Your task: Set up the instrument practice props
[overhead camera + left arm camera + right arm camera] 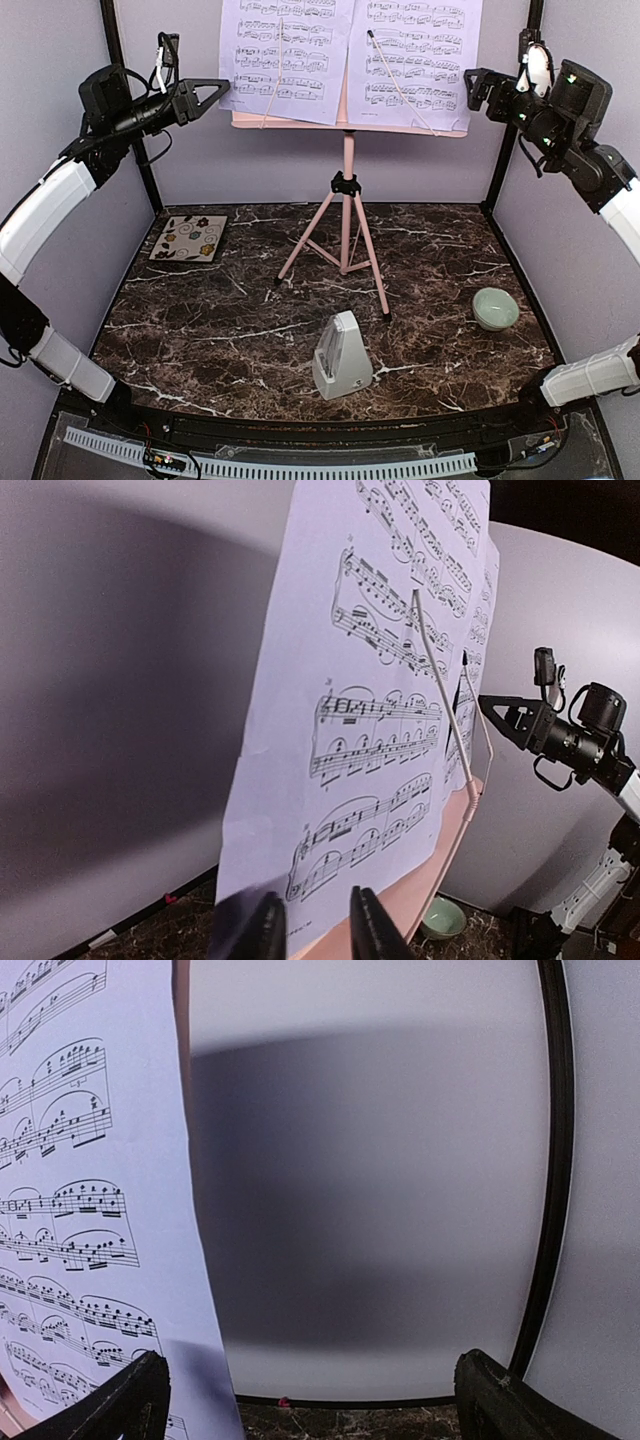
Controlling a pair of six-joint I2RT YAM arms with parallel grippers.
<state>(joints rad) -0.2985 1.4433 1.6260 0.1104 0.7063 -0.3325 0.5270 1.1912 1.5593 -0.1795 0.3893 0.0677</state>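
The pink music stand (348, 190) rises on its tripod at the table's middle back. Two lavender sheet-music pages (285, 50) (415, 50) lean on its desk, each under a thin wire arm. The grey-white metronome (340, 357) stands upright near the front. My left gripper (226, 84) hangs at the left page's outer edge. In the left wrist view its fingers (268, 930) keep a narrow gap in front of that page's lower corner (370, 730), with nothing between them. My right gripper (474, 90) (312, 1400) is wide open beside the right page's outer edge (70, 1210).
A pale green bowl (495, 307) (440, 918) sits at the right of the marble table. A floral coaster (190, 238) lies at the back left. The stand's tripod legs (375, 280) spread across the middle. Lavender walls with black posts enclose the sides and back.
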